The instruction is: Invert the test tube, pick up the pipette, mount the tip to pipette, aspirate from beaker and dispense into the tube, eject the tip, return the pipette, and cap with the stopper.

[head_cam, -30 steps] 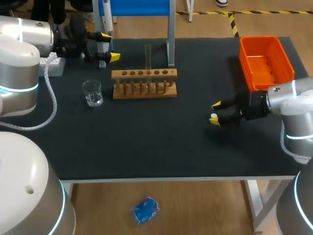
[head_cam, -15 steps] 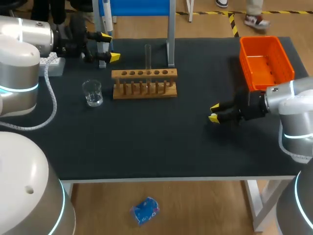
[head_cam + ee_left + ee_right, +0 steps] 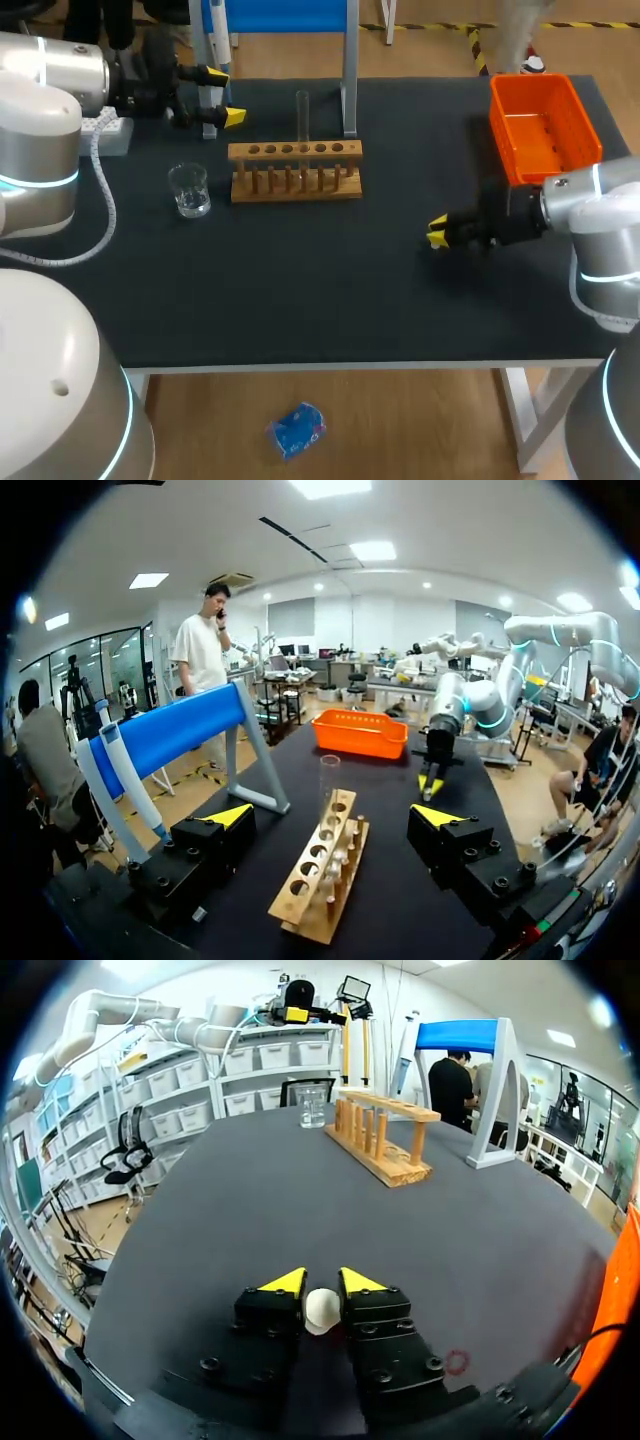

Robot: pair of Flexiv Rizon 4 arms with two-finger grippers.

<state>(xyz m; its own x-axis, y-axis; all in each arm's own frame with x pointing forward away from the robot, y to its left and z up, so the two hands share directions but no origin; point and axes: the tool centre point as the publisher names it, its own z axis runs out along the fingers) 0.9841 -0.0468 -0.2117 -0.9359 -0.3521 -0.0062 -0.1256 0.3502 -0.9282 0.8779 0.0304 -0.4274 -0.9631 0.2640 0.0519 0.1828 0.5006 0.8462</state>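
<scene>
My right gripper point(image 3: 437, 232) sits low over the table's right half, shut on a small white stopper point(image 3: 321, 1310) that is pinched between its yellow tips point(image 3: 320, 1285). A clear test tube point(image 3: 302, 115) stands upright in the wooden rack point(image 3: 295, 170) at the back middle. The glass beaker point(image 3: 189, 190) is left of the rack. At the back left, my left gripper point(image 3: 222, 95) is open beside the pipette stand. In the left wrist view the gripper point(image 3: 333, 818) has nothing between its fingers; the white and blue pipette point(image 3: 120, 775) hangs beside it, and the test tube point(image 3: 328, 780) stands ahead.
An orange bin point(image 3: 545, 125) occupies the back right corner. The blue-topped pipette stand point(image 3: 345, 70) is behind the rack. A white tip box point(image 3: 105, 130) lies at the far left by my left arm. Bare dark tabletop stretches between the rack and the front edge.
The right gripper's fingers have closed from wide apart onto the white stopper. The left arm has stayed still.
</scene>
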